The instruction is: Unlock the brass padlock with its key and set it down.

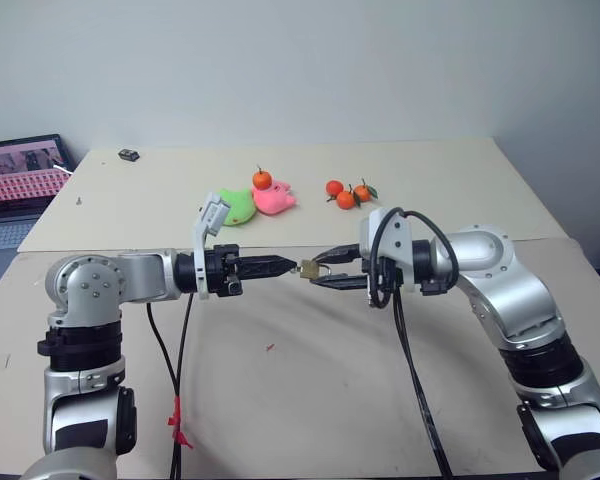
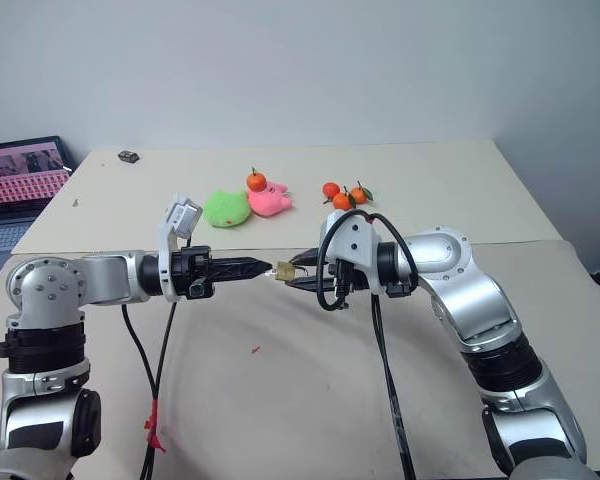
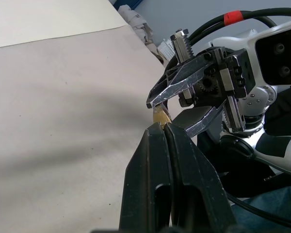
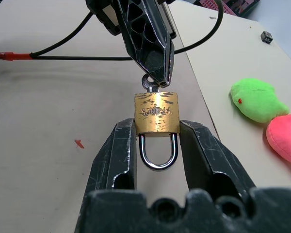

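Note:
The brass padlock (image 4: 156, 112) hangs above the table between the two arms, its silvery shackle (image 4: 158, 154) pointing back toward my right wrist. My right gripper (image 4: 157, 127) is shut on the lock's body, one finger on each side. A small silvery key (image 4: 148, 83) sticks out of the lock's far end. My left gripper (image 4: 157, 72) is shut on that key, fingers pressed together. In the left eye view the padlock (image 1: 310, 268) sits between the left gripper (image 1: 288, 265) and the right gripper (image 1: 327, 271), which face each other tip to tip.
A green plush (image 1: 235, 207) and a pink plush (image 1: 275, 198) lie further back on the table, with oranges (image 1: 345, 193) to their right. A laptop (image 1: 20, 175) stands at the far left. Black cables (image 1: 183, 340) hang from both arms with a red fleck (image 1: 270, 348) on the table between them.

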